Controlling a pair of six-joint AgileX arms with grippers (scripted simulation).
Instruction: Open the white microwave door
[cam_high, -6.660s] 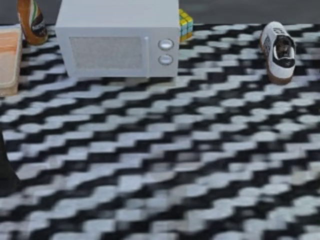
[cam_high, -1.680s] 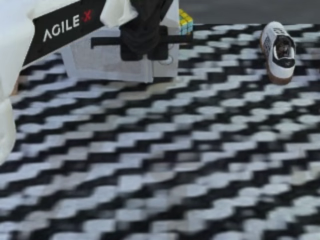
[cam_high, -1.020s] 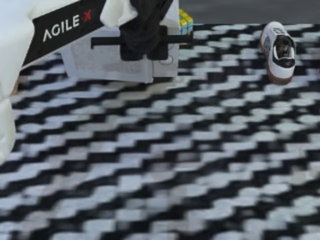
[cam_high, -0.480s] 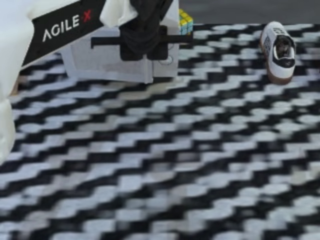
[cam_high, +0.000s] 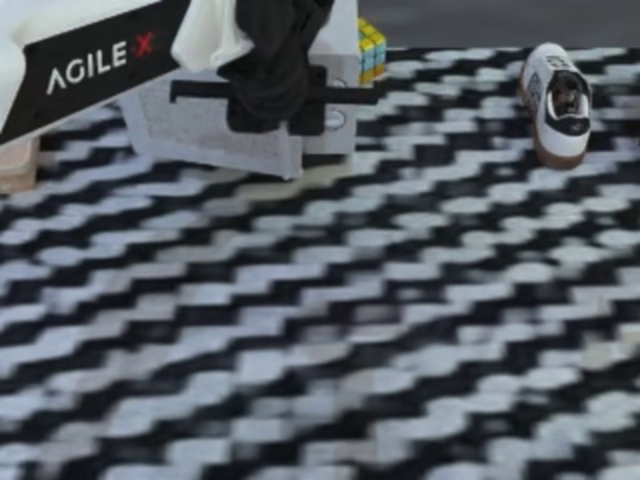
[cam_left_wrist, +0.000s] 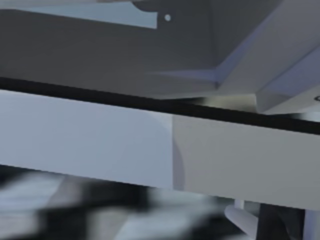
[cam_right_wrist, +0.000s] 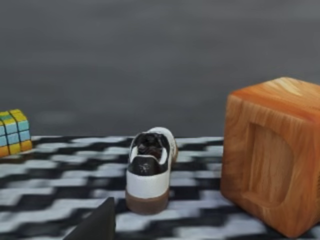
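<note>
The white microwave (cam_high: 340, 30) stands at the table's back left, mostly under my left arm. One silver knob (cam_high: 335, 119) shows on its control strip. The door (cam_high: 200, 135), with its grey mesh window, is swung part way out, its free edge nearer the table front. My left gripper (cam_high: 275, 100) sits at that free edge, shut on the door. In the left wrist view the door's white edge (cam_left_wrist: 100, 135) runs across the picture, with the microwave's grey inside (cam_left_wrist: 125, 55) behind it. My right gripper (cam_right_wrist: 100, 222) is parked outside the top view.
A white and black shoe (cam_high: 556, 100) lies at the back right, also seen in the right wrist view (cam_right_wrist: 148, 170). A coloured cube (cam_high: 371, 48) sits behind the microwave's right corner. A wooden block (cam_right_wrist: 272, 180) stands near the shoe. A tan object (cam_high: 15, 165) lies at the left edge.
The door was flush 6.7 s ago. In the last half second my left arm has drawn back to the left and the door has swung further out.
</note>
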